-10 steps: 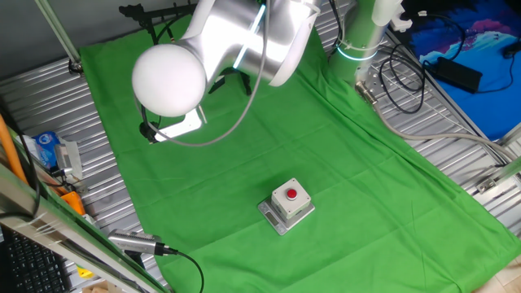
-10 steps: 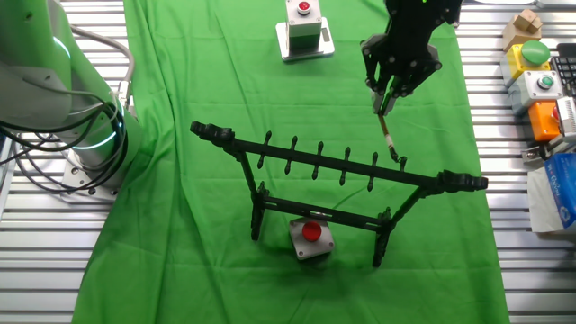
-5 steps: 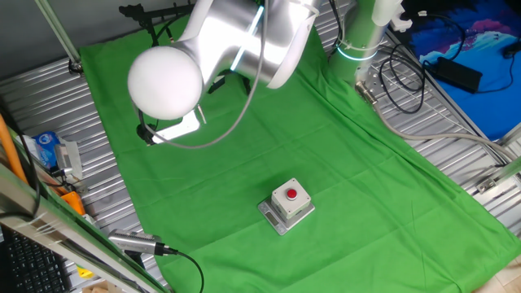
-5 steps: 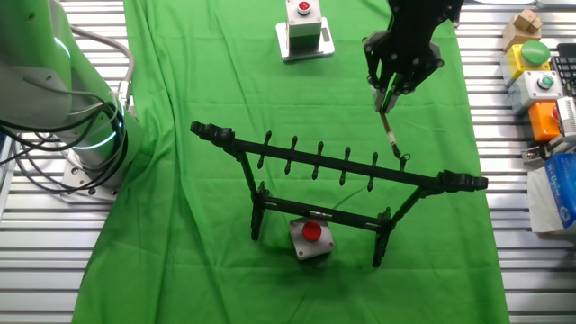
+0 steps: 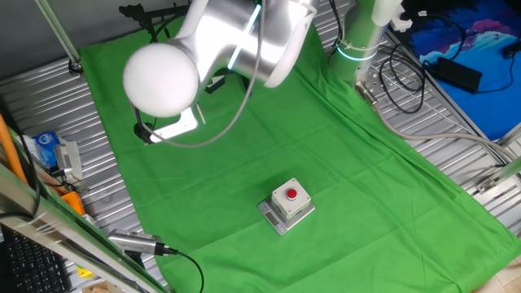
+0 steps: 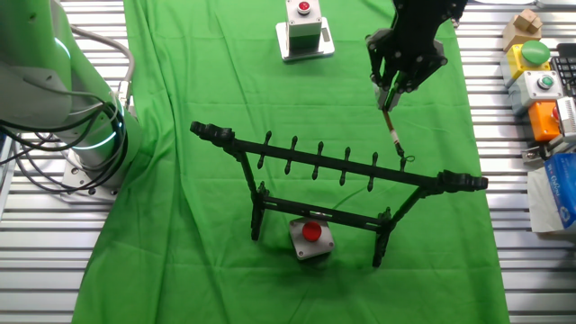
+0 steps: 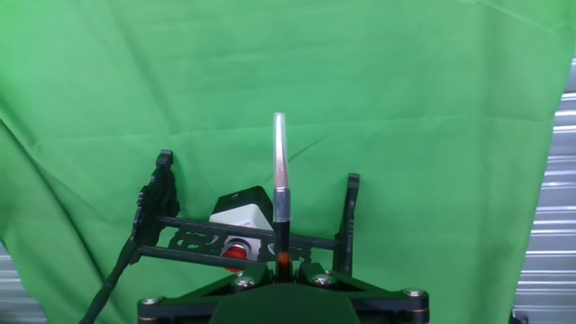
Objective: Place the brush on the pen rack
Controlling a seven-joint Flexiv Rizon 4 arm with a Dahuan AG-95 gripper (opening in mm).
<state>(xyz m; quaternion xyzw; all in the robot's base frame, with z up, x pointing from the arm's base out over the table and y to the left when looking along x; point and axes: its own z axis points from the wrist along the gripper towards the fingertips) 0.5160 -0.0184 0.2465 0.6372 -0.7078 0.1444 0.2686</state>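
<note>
The black pen rack [image 6: 243, 140] stands across the green cloth; its right upright also shows in the hand view [image 7: 351, 211]. My gripper [image 6: 389, 94] is above and behind the rack's right end, shut on the thin brush [image 6: 393, 135]. The brush hangs down at a slant, and its lower end is beside the rightmost peg of the crossbar; I cannot tell if it touches. In the hand view the brush [image 7: 280, 180] points straight out from between the fingers of my gripper [image 7: 281, 274], over the rack's lower bars. In the first fixed view the arm hides the gripper and most of the brush.
A grey box with a red button [image 6: 310, 236] sits under the rack, and another [image 6: 304, 34] lies at the cloth's far end. Button boxes [image 6: 540, 67] line the right edge. The robot base [image 6: 85, 135] is at left. A silver tool with a cable [image 5: 130, 241] lies off the cloth.
My gripper and the brush have shifted slightly to the right in the other fixed view, toward the rack's right end. The rack has not moved.
</note>
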